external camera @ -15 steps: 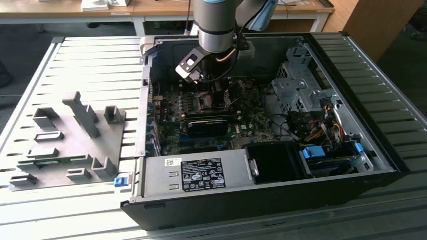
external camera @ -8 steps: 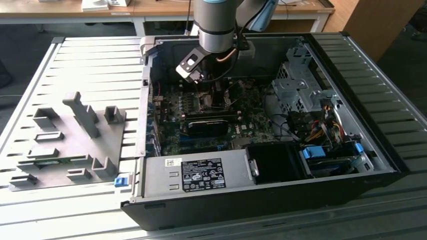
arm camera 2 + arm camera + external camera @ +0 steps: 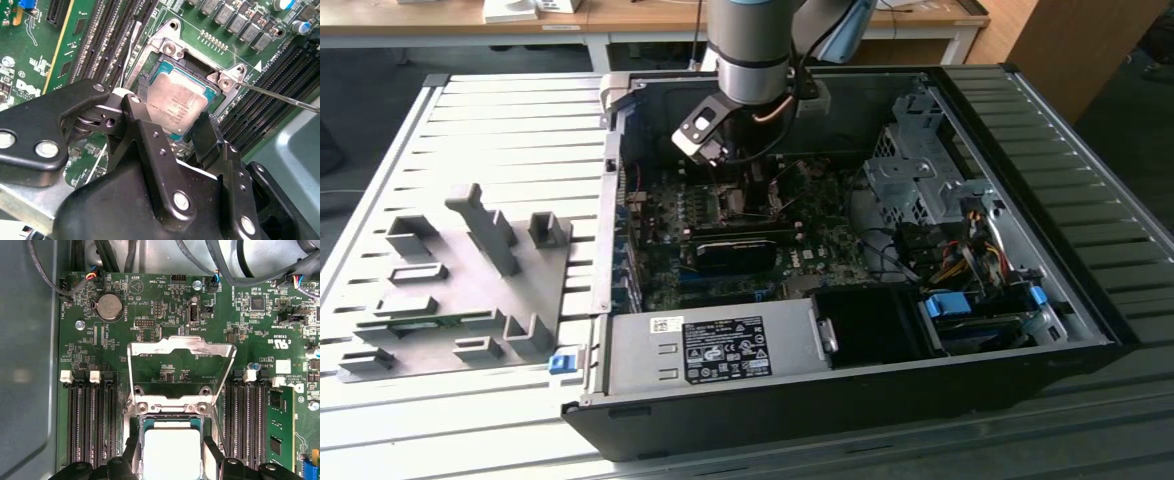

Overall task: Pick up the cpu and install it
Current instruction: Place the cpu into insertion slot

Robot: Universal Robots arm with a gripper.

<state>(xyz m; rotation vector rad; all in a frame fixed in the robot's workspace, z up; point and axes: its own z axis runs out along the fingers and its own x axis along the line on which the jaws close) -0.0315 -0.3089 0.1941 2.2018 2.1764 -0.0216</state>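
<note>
I see my gripper (image 3: 172, 120) straddle the cpu (image 3: 177, 97) at the open socket (image 3: 192, 59), lid (image 3: 181, 346) up, memory slots (image 3: 92, 425) on both sides, inside the case (image 3: 854, 400) on a slatted table (image 3: 494, 130).

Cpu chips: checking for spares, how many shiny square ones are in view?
1: the shiny silver-grey square cpu, between the jaws of the gripper, over the green motherboard. Others may be hidden.

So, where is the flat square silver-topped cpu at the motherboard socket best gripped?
Probably by two opposite side edges, coming straight down from above. The cpu lies flat and thin, its smooth top giving no hold, and the hinged metal load plate stands swung open, leaving the approach from above free.
</note>
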